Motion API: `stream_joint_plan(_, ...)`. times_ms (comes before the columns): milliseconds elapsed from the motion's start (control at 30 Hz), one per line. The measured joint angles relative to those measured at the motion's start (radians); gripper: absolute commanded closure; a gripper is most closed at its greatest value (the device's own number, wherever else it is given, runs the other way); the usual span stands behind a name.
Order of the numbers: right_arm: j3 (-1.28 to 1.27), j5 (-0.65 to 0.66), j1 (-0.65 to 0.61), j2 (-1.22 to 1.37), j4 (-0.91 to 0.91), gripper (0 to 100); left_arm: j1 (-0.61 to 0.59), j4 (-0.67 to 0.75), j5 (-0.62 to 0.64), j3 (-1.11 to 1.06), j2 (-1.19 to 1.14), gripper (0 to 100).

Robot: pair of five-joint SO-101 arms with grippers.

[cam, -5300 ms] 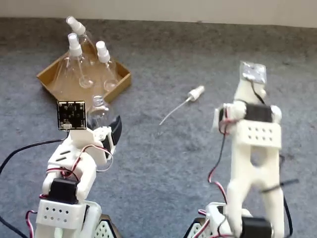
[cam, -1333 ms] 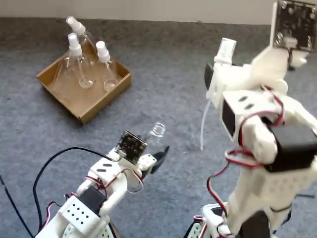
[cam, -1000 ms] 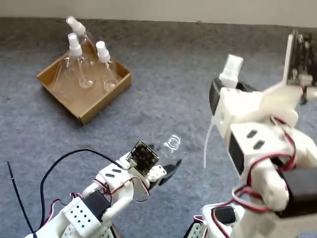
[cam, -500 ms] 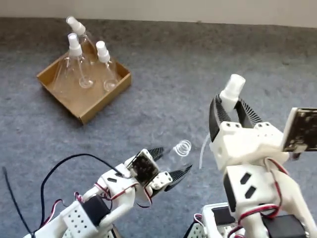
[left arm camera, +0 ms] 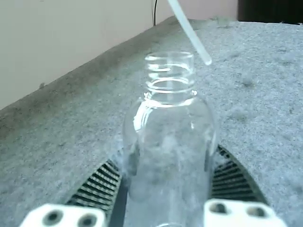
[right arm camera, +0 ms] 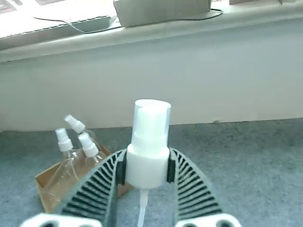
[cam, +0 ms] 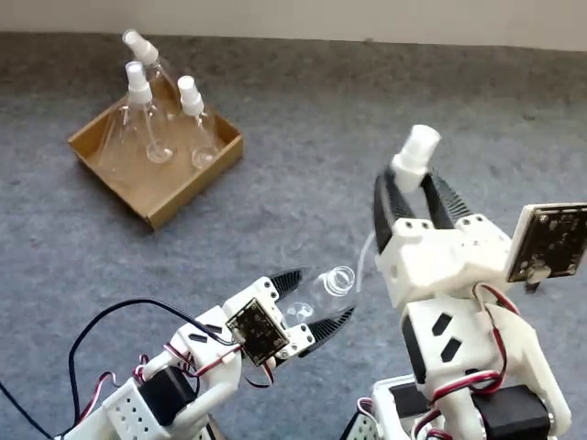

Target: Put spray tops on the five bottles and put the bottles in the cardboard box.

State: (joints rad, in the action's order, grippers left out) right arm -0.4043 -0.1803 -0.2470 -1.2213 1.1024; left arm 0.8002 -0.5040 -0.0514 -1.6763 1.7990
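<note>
My left gripper [cam: 316,299] is shut on a clear open-necked bottle [cam: 323,289], held low over the carpet at front centre. In the left wrist view the bottle [left arm camera: 168,142] stands between the black fingers, its threaded mouth bare. My right gripper [cam: 410,191] is shut on a white spray top [cam: 414,153], held upright just right of the bottle; its thin tube [cam: 363,264] hangs down beside the bottle's neck. The tube's tip [left arm camera: 191,35] sits just right of the mouth. The right wrist view shows the spray top [right arm camera: 149,144] clamped between both fingers.
A cardboard box [cam: 188,192] lies at the back left with three capped bottles [cam: 142,119] in it; the same box [right arm camera: 45,187] appears far off in the right wrist view. Grey carpet covers the table. A pale wall bounds the far edge.
The left arm carried the bottle from near the box to front centre. The right arm swung the spray top over, and its tube now hangs by the bottle's mouth.
</note>
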Motion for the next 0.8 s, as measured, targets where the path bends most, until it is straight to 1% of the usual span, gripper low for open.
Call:
stream_joint_plan(167,0.0,0.0,-0.057,0.0,-0.051,99.3,0.0,-0.002,0.0,0.0,0.0,96)
stream_joint_plan(600,-0.006,0.0,-0.061,0.0,-0.115,99.3,0.0,-0.002,0.0,0.0,0.0,96)
stream_joint_plan(700,-0.048,0.0,-0.063,-0.014,-0.115,99.3,0.002,-0.002,0.0,0.0,0.0,96)
stream_joint_plan(800,-0.123,0.0,-0.061,-0.081,-0.115,99.3,0.003,-0.002,0.0,0.0,0.0,96)
